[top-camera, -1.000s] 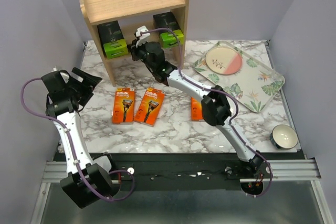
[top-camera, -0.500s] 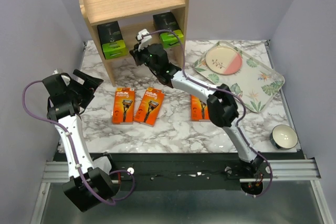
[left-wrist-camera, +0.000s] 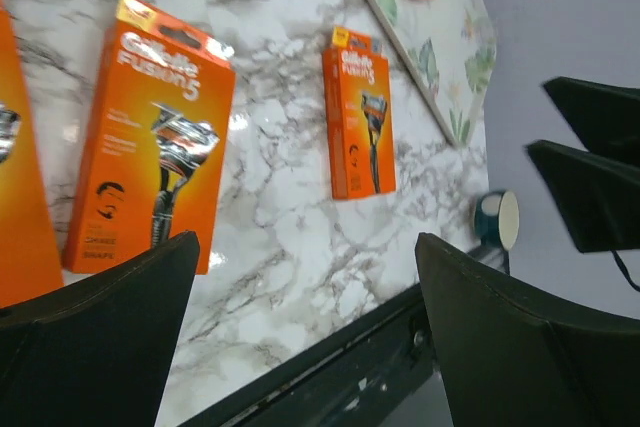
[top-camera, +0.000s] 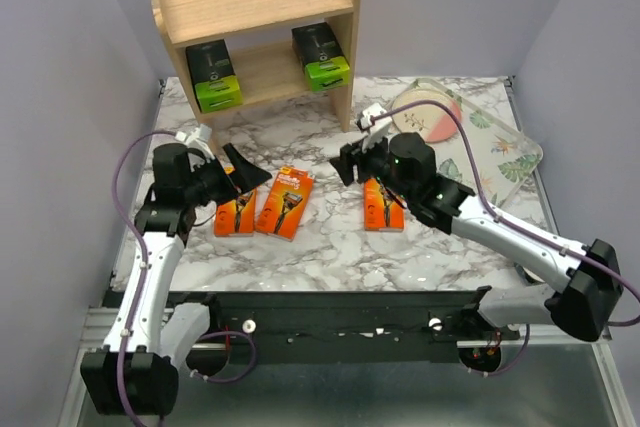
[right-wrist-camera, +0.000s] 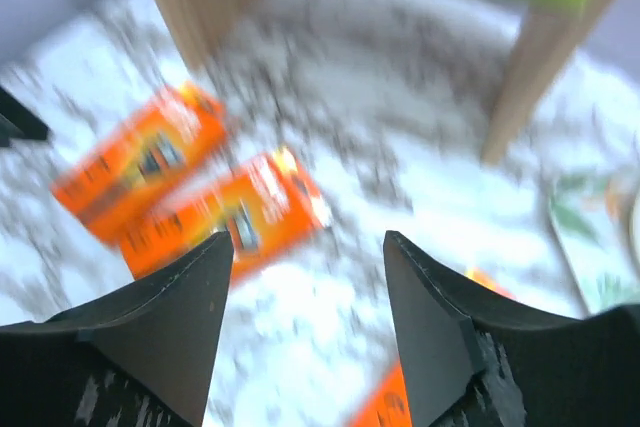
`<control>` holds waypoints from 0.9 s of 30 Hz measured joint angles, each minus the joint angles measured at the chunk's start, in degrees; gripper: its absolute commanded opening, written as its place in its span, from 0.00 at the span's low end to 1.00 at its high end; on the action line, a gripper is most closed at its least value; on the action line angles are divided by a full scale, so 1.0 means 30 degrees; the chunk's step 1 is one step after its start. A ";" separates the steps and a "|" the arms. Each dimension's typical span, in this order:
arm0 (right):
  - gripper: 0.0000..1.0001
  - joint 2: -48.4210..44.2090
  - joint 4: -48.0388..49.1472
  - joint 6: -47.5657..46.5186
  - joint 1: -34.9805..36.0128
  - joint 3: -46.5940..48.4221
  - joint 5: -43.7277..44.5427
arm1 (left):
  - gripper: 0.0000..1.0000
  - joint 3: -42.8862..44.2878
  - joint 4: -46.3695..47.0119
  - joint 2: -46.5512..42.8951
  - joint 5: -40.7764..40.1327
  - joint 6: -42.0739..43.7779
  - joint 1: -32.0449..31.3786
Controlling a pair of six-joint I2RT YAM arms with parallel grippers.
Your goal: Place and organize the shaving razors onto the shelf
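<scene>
The wooden shelf stands at the back. Two dark shaving razor packs with green ends rest on its lower tier, one at the left and one at the right. Three orange packs lie flat on the marble: left, middle, right. My left gripper hovers open over the left orange pack, holding nothing. In the left wrist view the gripper frames bare marble, with the middle pack and the right pack beyond. My right gripper is open and empty above the marble; its own view is blurred.
A floral tray with a pink plate sits at the right. A small bowl is near the front right edge. The shelf's side panels reach down to the table.
My right gripper opened, left the dark pack on the lower tier and drew back toward the front. My left arm swung right, over the left orange pack.
</scene>
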 measured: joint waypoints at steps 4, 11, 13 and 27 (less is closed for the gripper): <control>0.62 -0.1086 -0.2783 0.1319 -0.1537 -0.3016 -0.0044 | 0.96 0.0036 0.0379 0.2084 0.0015 0.1013 -0.3060; 0.11 -0.0750 -0.6317 0.4896 -0.7133 -0.4911 -0.0109 | 0.93 0.1690 -0.0226 0.6069 -0.1042 0.4699 -0.7329; 0.11 0.0036 -0.6455 0.6171 -0.8131 -0.4932 -0.0109 | 0.93 0.1814 -0.0546 0.6499 -0.1282 0.5297 -0.7577; 0.11 0.5719 -0.7235 0.8801 -0.8429 -0.3971 -0.0583 | 0.94 0.2033 -0.0590 0.6790 -0.1931 0.5129 -0.7650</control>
